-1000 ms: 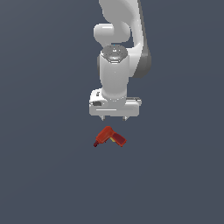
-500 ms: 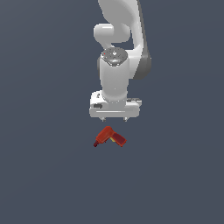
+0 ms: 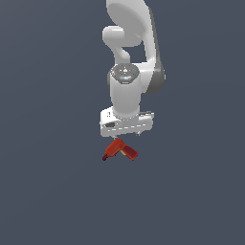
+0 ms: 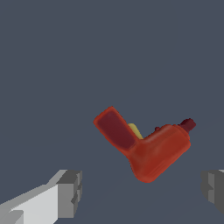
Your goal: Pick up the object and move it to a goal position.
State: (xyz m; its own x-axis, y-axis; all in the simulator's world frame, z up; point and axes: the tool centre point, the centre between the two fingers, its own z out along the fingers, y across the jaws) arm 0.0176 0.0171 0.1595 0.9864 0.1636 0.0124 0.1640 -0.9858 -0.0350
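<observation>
Plain dark grey surface point(image 3: 52, 191) fills both views. On it lies the red drill point(image 3: 119, 150), dark tip toward the exterior view's left, yellow patch by its handle. Directly above hangs the claw point(image 3: 125, 135), its 2 fingers point(image 4: 70, 193) spread wide, gripping nothing.
</observation>
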